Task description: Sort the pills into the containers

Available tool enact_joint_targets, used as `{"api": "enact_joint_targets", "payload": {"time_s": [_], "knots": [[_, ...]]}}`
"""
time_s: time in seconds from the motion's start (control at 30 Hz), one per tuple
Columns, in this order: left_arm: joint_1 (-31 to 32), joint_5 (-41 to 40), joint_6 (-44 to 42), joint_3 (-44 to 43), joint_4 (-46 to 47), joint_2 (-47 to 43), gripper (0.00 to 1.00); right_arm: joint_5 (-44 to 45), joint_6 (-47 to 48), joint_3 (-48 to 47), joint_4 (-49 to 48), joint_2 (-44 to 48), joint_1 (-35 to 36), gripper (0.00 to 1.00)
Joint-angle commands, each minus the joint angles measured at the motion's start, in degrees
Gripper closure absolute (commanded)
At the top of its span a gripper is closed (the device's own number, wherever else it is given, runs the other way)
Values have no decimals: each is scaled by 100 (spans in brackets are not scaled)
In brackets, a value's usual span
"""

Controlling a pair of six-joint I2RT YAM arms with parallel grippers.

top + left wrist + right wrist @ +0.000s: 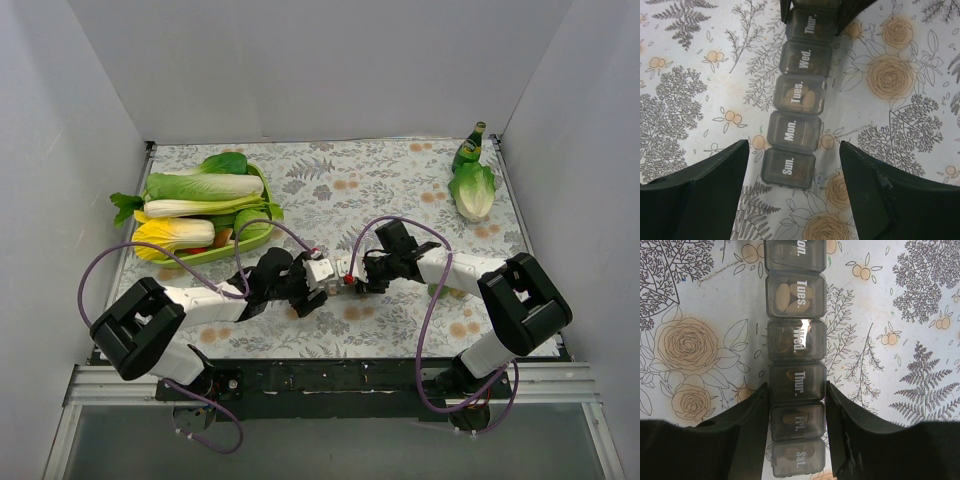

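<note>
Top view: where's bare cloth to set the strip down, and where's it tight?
Free: the back middle, between tray and lettuce; also the near band in front of the left gripper and right gripper. Tight: the centre, where both flank the strip, and the tray's corner.

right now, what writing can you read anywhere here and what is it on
"Sun." first lid of the pill box
"Mon." second lid
"Tues." third lid
"Wed." fourth lid
"Thur." fifth lid
"Fri." sixth lid
"Sat." seventh lid
Label on the bottle: too small to read.
</note>
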State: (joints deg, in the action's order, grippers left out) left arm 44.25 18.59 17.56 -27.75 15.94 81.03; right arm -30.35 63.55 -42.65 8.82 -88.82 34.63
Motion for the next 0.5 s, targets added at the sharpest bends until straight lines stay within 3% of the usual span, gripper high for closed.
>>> {"api": "enact_joint_targets", "payload": {"time_s": [0.0,0.47], "knots": [[31,-198,54,-301,269,79,28,117,-1,-15,208,-57,35,59],[14,-708,845,-626,172,255,37,126,17,29,199,-39,35,60]]}}
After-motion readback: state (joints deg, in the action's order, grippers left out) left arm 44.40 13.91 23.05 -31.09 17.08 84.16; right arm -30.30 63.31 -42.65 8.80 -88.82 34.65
